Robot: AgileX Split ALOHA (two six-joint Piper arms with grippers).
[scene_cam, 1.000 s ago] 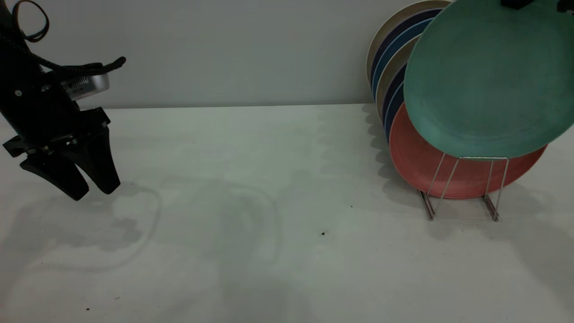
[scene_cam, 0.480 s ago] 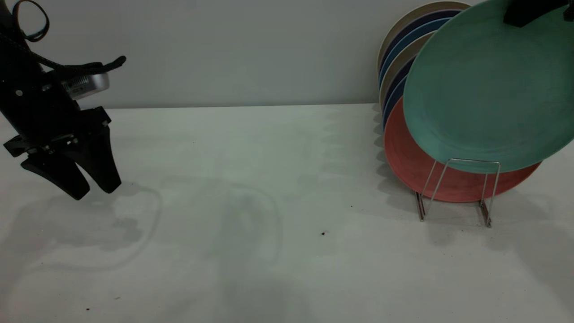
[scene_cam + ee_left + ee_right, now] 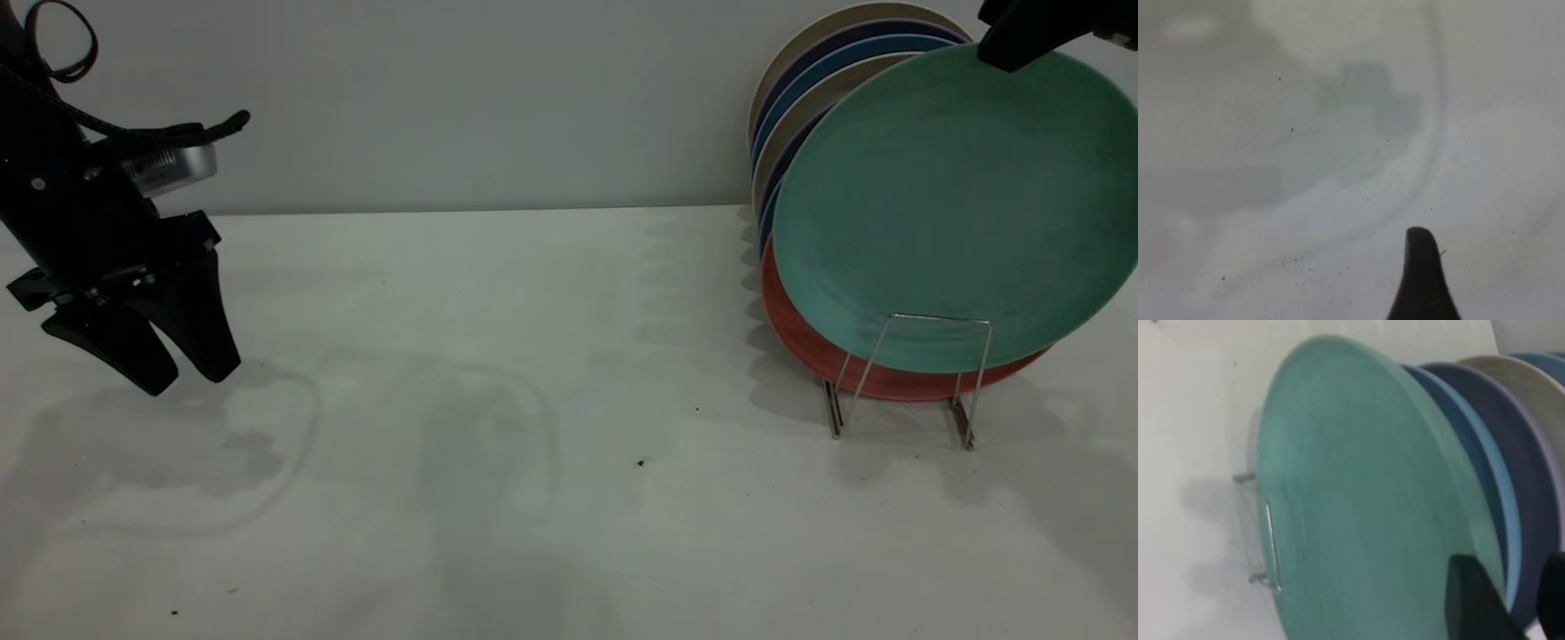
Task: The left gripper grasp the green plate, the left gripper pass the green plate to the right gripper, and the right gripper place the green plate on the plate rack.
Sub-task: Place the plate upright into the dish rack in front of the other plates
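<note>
The green plate (image 3: pixel 956 209) stands tilted at the right, its lower edge behind the front loop of the plate rack (image 3: pixel 916 356) and in front of the salmon-pink plate (image 3: pixel 796 342). My right gripper (image 3: pixel 1022 40) is opening around the plate's upper rim, letting it go. In the right wrist view its two fingers (image 3: pixel 1471 600) straddle the rim of the green plate (image 3: pixel 1365 493), with the rack's wire (image 3: pixel 1271 547) at the plate's far edge. My left gripper (image 3: pixel 187 378) hangs open and empty just above the table at the far left. One of its fingertips (image 3: pixel 1421 267) shows over the bare table.
Several blue and beige plates (image 3: pixel 827 80) stand in the rack behind the salmon one, against the back wall; they also show in the right wrist view (image 3: pixel 1531 453). The white table (image 3: pixel 533 400) spans the middle, with faint ring marks and specks.
My right gripper has carried the green plate down and slightly left, so its lower edge now sits behind the rack's front loop and covers most of the salmon plate. The left arm has not moved.
</note>
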